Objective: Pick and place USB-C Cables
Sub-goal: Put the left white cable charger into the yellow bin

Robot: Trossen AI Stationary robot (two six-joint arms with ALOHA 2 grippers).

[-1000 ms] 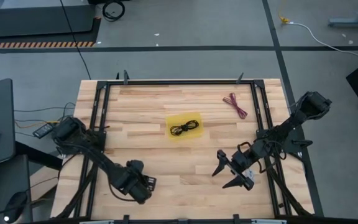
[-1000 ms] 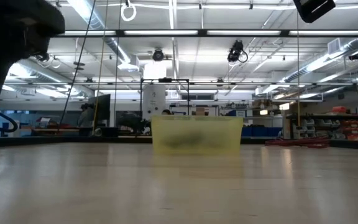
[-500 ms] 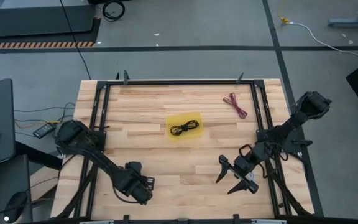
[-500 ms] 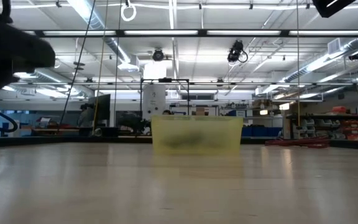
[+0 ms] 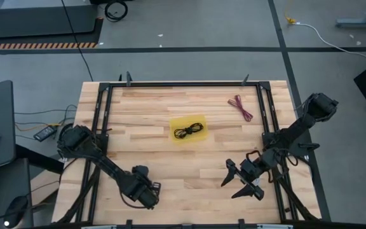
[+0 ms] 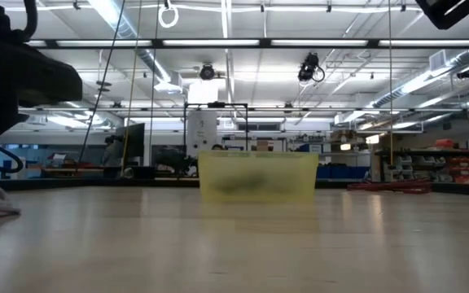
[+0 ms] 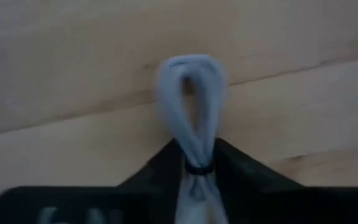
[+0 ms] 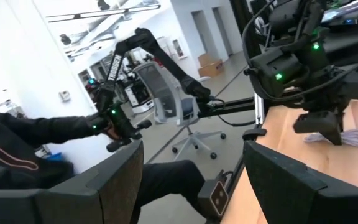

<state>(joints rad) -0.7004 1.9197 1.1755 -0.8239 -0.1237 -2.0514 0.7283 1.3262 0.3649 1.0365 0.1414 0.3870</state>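
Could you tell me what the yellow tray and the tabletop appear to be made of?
The yellow tray looks like translucent, matte plastic: the low view shows a dark shape through its wall. The tabletop looks like pale, smooth-finished wood, with visible plank seams and grain.

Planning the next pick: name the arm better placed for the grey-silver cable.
Left. The left gripper is down right at the grey-silver cable, close in its wrist view. The right gripper hangs open on the table's other side, away from it.

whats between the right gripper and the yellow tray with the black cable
Nothing. In the high view, only bare wood lies between the right gripper and the yellow tray holding the black cable.
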